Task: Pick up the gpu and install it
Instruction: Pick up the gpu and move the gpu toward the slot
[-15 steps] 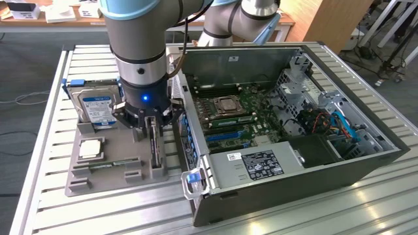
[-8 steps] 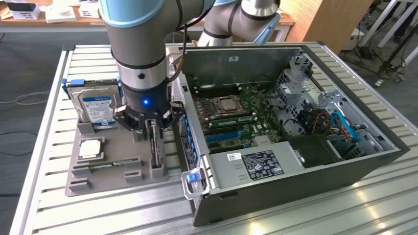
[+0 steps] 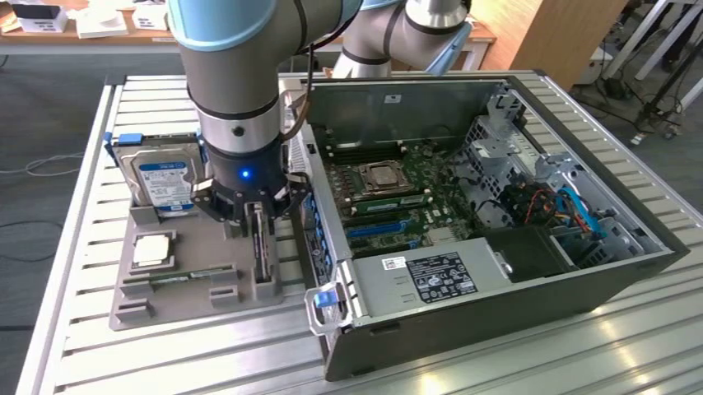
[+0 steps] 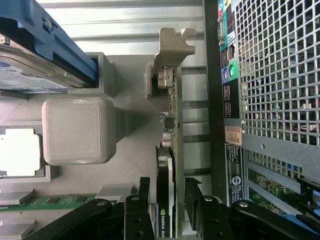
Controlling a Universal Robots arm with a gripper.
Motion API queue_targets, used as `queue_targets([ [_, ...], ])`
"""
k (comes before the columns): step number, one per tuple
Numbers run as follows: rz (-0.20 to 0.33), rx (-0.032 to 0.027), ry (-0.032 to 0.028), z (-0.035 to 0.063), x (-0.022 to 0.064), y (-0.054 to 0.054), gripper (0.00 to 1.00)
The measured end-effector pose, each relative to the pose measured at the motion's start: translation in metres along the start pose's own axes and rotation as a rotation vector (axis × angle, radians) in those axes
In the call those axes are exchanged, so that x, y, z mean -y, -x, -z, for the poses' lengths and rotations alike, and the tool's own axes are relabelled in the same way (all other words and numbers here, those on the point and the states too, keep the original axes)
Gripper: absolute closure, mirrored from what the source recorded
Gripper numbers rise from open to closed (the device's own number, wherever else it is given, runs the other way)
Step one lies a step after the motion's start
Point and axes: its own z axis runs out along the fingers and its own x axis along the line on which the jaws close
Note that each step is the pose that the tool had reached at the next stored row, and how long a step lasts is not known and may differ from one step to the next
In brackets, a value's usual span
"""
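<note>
Above the grey holder (image 3: 176, 298), the arm (image 3: 236, 82) points straight down; its gripper (image 3: 259, 226), spread, straddles the upright gpu (image 4: 166, 165).

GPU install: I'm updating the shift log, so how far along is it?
Nothing finished: the black flat GPU card with silvery edge stands on edge in the grey holder tray. In hand: open fingers straddle it, not gripping. Left: lifting it and seating it in the open black computer case.
</note>
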Motion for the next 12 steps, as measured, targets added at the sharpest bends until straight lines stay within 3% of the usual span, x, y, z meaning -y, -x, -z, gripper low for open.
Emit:
queue_targets([
  [12,0.0,-0.0002,-0.0003,-0.0038,0.0002,-0.0003,0.58],
])
